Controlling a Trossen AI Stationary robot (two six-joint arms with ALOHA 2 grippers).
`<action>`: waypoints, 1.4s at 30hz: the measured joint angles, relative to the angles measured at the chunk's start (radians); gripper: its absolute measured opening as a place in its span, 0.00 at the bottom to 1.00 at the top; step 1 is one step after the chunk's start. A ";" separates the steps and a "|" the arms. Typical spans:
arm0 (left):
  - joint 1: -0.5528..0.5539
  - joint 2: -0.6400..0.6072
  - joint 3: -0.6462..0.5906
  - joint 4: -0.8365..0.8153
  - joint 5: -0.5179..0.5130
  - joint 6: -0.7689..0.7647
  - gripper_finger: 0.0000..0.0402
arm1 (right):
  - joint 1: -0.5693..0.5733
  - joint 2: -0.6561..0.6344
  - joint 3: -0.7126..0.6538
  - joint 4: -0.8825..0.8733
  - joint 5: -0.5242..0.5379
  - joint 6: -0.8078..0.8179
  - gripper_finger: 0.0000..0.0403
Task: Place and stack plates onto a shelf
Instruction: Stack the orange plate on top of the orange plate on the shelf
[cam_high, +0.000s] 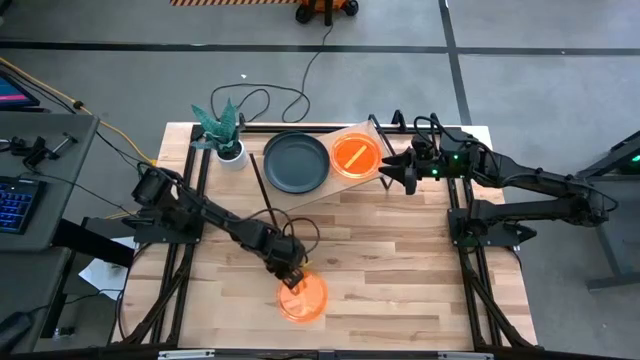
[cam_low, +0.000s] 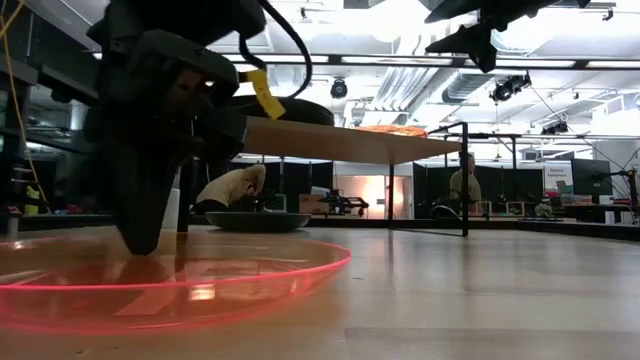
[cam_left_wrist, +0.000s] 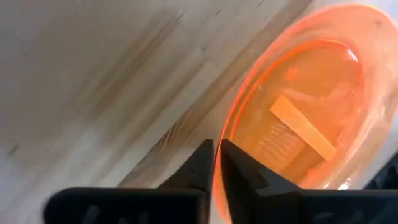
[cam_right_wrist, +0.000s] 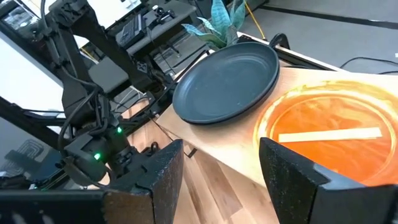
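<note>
An orange translucent plate (cam_high: 303, 298) lies near the table's near edge, and my left gripper (cam_high: 293, 279) stands over its far-left rim, shut on it. The shelf (cam_high: 372, 180), a light-wood board on black wire legs, stands toward the far edge. On it lie a black plate (cam_high: 296, 162) and a second orange plate (cam_high: 355, 156). My right gripper (cam_high: 398, 170) hovers open just right of the shelf, well above the board's level, touching nothing. In the right wrist view the black plate (cam_right_wrist: 227, 81) and the orange plate (cam_right_wrist: 329, 137) lie beyond its gripper (cam_right_wrist: 221, 163). My left gripper (cam_left_wrist: 216, 148) pinches the orange plate's rim (cam_left_wrist: 226, 123) on the plate's far-left side. One finger is inside the plate and one outside. The fingers (cam_low: 146, 225) come from above, pointing down. The plate (cam_low: 200, 285) lies flat on the tabletop.
A potted plant (cam_high: 224, 135) stands at the table's far-left corner, left of the shelf. Another dark plate (cam_low: 256, 221) seems to lie on the table under the shelf board (cam_low: 340, 143). Bare wood spans the table's middle and right (cam_high: 400, 260). Cables trail off the far edge.
</note>
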 joint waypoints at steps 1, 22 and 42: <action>0.008 -0.003 0.000 0.001 0.014 0.017 0.02 | 0.000 0.000 0.000 0.000 0.000 -0.001 0.48; 0.322 -0.577 0.000 0.032 0.150 0.221 0.00 | 0.000 0.000 0.000 0.041 -0.001 0.006 0.48; 0.792 -0.286 0.369 0.139 -0.014 0.643 0.00 | 0.000 -0.003 0.000 0.572 0.062 -0.069 0.48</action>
